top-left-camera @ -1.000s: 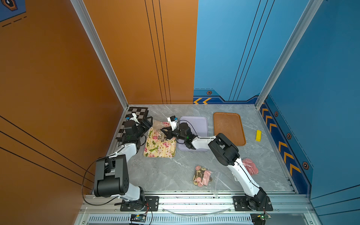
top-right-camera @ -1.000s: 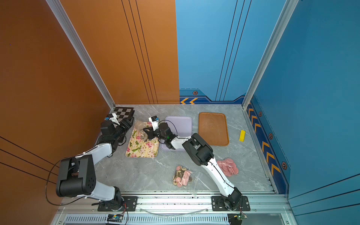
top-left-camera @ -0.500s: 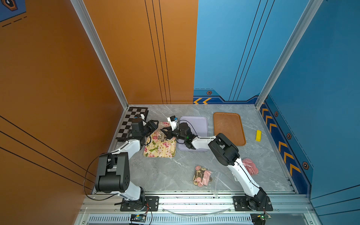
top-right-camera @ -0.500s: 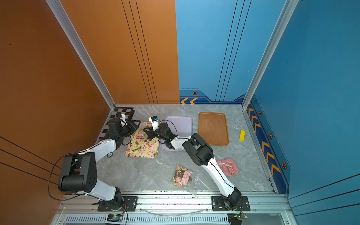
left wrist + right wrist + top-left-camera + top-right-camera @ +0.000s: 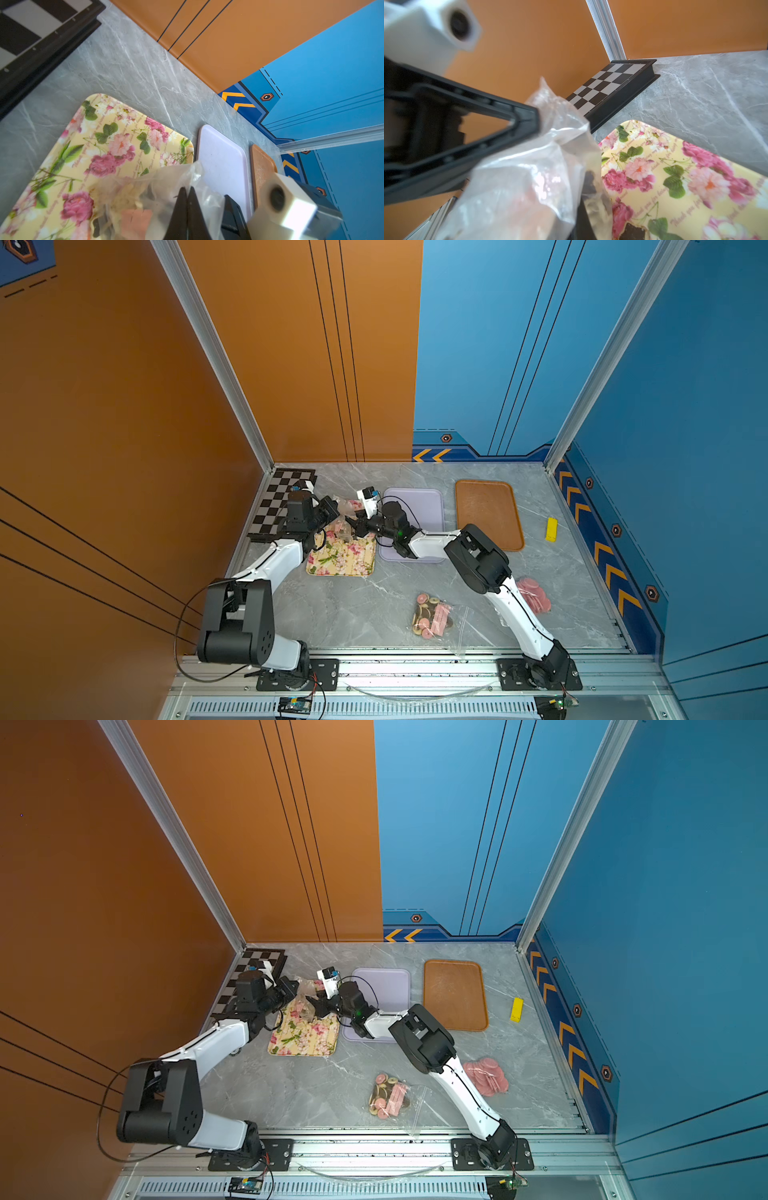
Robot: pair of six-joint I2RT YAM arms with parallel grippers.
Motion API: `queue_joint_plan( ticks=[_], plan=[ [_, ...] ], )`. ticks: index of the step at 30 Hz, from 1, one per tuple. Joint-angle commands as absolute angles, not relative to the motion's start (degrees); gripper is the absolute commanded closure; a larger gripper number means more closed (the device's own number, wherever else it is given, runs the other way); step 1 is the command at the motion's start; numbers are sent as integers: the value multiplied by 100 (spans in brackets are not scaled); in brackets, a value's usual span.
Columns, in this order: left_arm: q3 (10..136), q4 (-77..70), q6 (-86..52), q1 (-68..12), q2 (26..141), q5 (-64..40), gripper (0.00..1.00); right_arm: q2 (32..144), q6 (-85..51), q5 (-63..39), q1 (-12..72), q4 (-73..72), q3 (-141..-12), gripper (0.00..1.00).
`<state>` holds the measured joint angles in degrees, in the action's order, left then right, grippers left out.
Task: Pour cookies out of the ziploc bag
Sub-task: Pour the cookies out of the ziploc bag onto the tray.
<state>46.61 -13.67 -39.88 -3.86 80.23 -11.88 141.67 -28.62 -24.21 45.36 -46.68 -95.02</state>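
Since a second ago my left arm has swung away from the chessboard (image 5: 276, 506) in the table's (image 5: 353, 614) far left corner and across to the ziploc bag (image 5: 149, 187). My left claw (image 5: 187, 190), then spread wide, is now clenched on a fold of the film. My right claw (image 5: 360, 527) has not shifted and stays pinched shut on the same bag from the opposite side.

**Position of the task's thing.** The bag hangs between my two claws, lifted clear of the table, above the far end of the floral tray (image 5: 93, 145). Most cookies (image 5: 135, 220) are still inside, bunched low in the film. One dark piece (image 5: 633, 231) already lies on the tray.

**Reason for the hold.** I judge that two grips on opposite sides stop the limp film from folding and let me raise one side to tip it. Holding it over the tray means whatever falls should land there rather than on the bare table. Which end is the mouth cannot be told from these views.

**Other items.** A second bag (image 5: 432, 614) with biscuits lies near the table's front edge, well apart.
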Motion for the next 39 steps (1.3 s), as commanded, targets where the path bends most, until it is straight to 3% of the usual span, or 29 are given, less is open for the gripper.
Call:
queue_joint_plan(
  ticks=[1, 21, 24, 39],
  plan=[
    [4576, -948, -3401, -667, 7471, -317, 100, 14166, -2988, -2435, 4513, -4837, -9520, 100],
    [4297, -1020, -3270, -706, 7519, -144, 100, 13995, -2798, -2465, 4544, -5113, -9244, 100],
    [4143, -1053, -3322, -694, 7444, -113, 100, 13597, -2291, -2082, 4677, -5278, -8665, 100],
    [3009, -3256, -3379, -492, 6895, -885, 100, 13258, -1575, -1844, 4872, -5175, -8335, 100]
  ],
)
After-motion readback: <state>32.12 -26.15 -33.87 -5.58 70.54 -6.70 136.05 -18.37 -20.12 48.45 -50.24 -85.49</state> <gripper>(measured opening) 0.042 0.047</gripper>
